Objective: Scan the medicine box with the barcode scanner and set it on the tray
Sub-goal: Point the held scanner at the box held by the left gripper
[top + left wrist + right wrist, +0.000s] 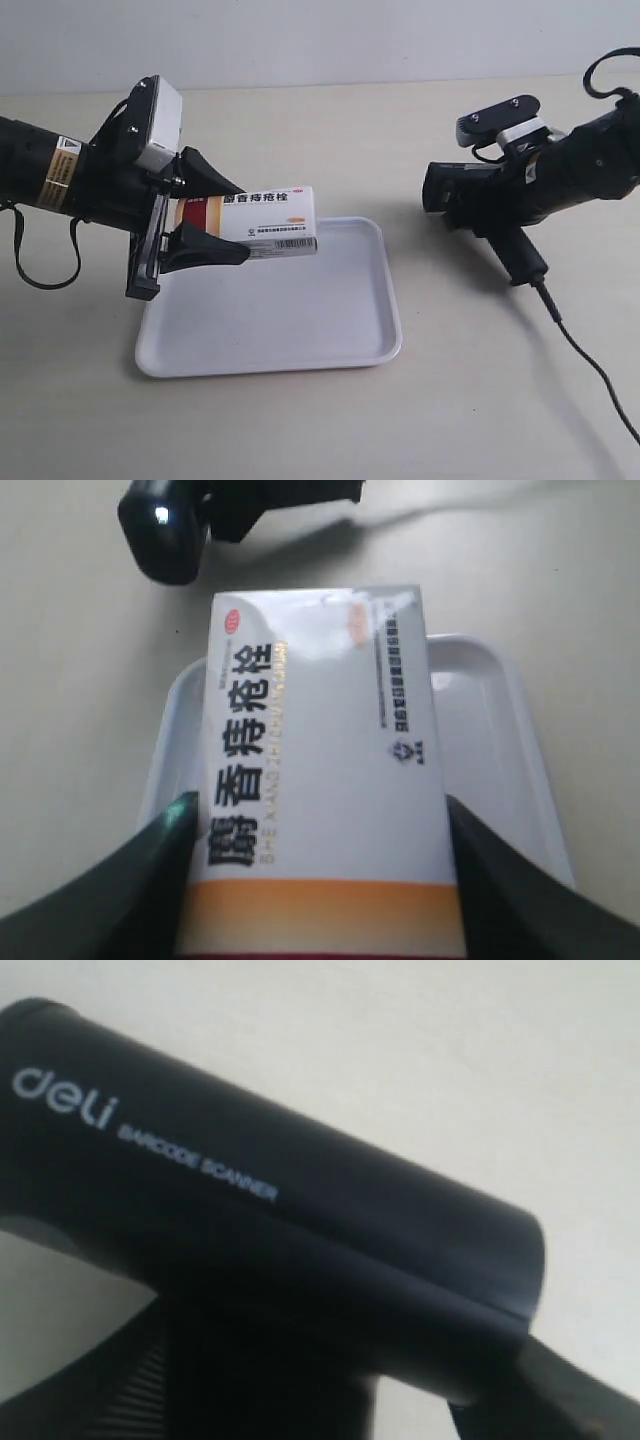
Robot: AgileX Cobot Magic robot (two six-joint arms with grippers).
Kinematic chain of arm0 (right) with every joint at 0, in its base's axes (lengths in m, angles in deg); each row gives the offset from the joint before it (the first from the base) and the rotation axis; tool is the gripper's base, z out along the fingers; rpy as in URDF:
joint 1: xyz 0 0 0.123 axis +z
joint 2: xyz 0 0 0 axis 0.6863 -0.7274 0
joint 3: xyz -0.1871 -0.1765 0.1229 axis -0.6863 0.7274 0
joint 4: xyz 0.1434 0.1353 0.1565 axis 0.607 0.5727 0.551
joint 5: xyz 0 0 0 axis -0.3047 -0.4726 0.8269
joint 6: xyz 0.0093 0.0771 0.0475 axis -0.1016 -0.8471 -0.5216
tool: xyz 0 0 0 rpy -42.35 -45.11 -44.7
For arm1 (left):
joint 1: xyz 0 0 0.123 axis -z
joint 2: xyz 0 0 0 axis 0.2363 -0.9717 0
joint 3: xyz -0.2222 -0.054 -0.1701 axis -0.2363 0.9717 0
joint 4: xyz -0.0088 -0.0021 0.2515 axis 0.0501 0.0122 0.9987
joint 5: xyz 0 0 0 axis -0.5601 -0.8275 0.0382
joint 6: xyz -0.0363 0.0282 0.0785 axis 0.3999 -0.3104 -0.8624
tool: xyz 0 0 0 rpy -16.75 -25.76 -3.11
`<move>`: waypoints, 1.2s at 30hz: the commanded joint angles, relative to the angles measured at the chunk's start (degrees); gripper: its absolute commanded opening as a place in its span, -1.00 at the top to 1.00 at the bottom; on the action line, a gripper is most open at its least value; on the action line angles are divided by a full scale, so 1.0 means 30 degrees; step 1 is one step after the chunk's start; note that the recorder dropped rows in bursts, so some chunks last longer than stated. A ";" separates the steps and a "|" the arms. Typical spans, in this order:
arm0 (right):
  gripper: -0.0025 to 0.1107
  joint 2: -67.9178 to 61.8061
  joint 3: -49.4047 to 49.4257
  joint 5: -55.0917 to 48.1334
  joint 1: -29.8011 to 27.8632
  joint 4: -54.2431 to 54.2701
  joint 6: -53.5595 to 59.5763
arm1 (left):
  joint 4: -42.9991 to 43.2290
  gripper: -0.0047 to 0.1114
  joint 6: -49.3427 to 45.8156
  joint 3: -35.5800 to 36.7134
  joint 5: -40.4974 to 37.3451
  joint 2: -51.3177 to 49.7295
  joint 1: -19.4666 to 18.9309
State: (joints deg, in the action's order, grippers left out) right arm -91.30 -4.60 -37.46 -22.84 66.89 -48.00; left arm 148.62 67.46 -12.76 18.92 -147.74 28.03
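Note:
The white medicine box (pixel 270 222) with an orange and red band is held in the air over the white tray (pixel 330 330). My left gripper (pixel 215 215) is shut on its banded end, one black finger (pixel 120 890) on each side of the medicine box (pixel 320 770). The black barcode scanner (pixel 480 200) hangs above the table at the exterior view's right, its head turned toward the box. My right gripper (pixel 330 1400) is shut on the scanner (pixel 270 1220) near the handle. In the left wrist view the scanner (pixel 170 530) lies beyond the box, and the tray (pixel 500 740) lies beneath it.
The scanner's black cable (pixel 590 370) trails over the beige table toward the lower right corner. A black strap (pixel 30 270) hangs from the arm at the exterior view's left. A pale wall closes the far side of the table.

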 commanded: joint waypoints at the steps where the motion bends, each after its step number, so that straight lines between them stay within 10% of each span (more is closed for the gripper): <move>1: 0.96 0.2610 -0.0104 -0.3245 -0.0046 -0.0103 0.1065 | -0.0293 0.89 -0.0061 0.0121 -0.0546 0.0197 0.0099; 26: 0.96 0.7601 0.2680 -0.4107 0.2067 -0.1111 0.2536 | -0.1002 0.90 -0.1597 0.0352 -0.0949 -0.2012 0.0080; 36: 0.96 0.6121 0.2717 -0.4229 0.2067 -0.1111 0.2038 | -0.1712 0.90 -0.2584 0.0355 0.2824 -0.2028 -0.1206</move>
State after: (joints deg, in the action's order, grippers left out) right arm -73.01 3.97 -50.70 -16.77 64.11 -41.44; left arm 144.35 60.09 -11.46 24.98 -153.92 25.26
